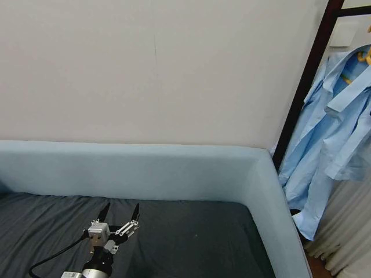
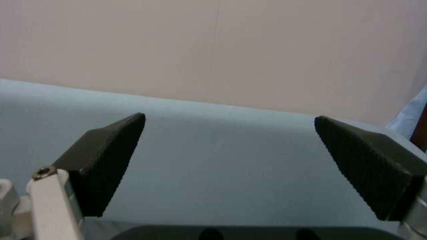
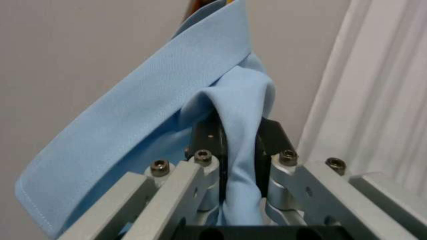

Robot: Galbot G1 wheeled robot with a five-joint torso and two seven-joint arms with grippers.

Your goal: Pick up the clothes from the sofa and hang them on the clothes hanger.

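L gripper: low at 7 o'clock in head view, over dark seat cushion of sofa. Jaws spread wide, nothing betw. them.

R gripper: I read it as clamped tight on a fold of the light-blue shirt, w/ fabric pinched betw. the black pads.

Shirt hangs at 3 o'clock in head view, wooden hanger at its collar, against dark rack, just beside sofa's end. White curtain near shirt.
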